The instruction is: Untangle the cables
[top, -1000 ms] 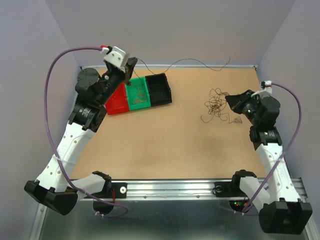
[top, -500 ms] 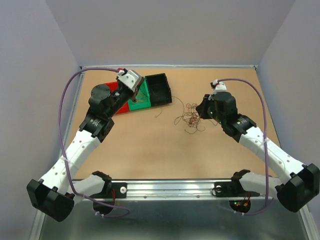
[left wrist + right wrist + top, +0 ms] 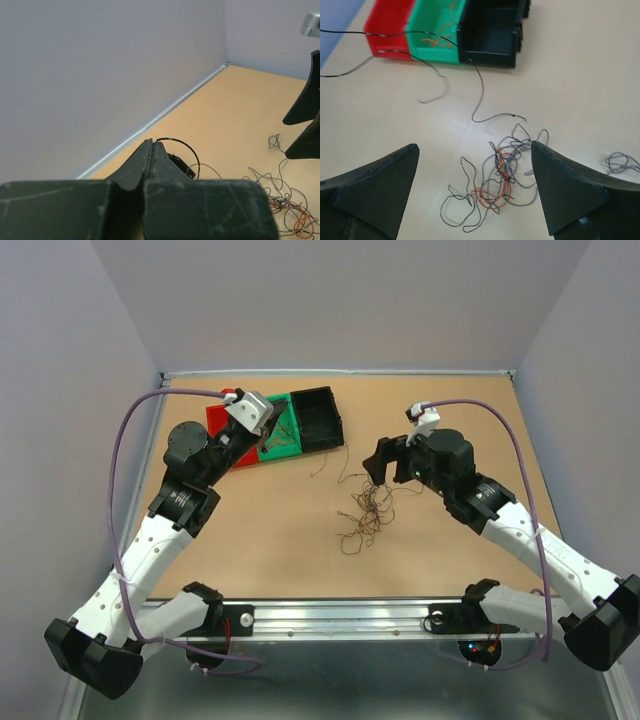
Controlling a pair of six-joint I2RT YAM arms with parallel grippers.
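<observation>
The cables [image 3: 362, 516] lie as a loose tangle of thin dark and orange-red wires on the table, near its middle. In the right wrist view the cables [image 3: 506, 176] sit on the table between and beyond the two fingers. My right gripper [image 3: 386, 462] [image 3: 475, 146] is open, well above and behind the tangle, holding nothing. My left gripper [image 3: 264, 430] [image 3: 151, 142] hovers over the bins, shut on one thin dark cable strand [image 3: 186, 148]. That strand [image 3: 476, 85] runs from the left, past the bins, down toward the tangle.
Red bin [image 3: 389, 26], green bin [image 3: 436, 31] with a few orange wires in it, and black bin [image 3: 492, 31] stand in a row at the back left. A small separate curl of wire [image 3: 620, 162] lies right of the tangle. Walls close the table on three sides.
My right gripper dragged the tangle from the right side toward the middle, then opened and let it drop. The left gripper shifted over the bins, still shut.
</observation>
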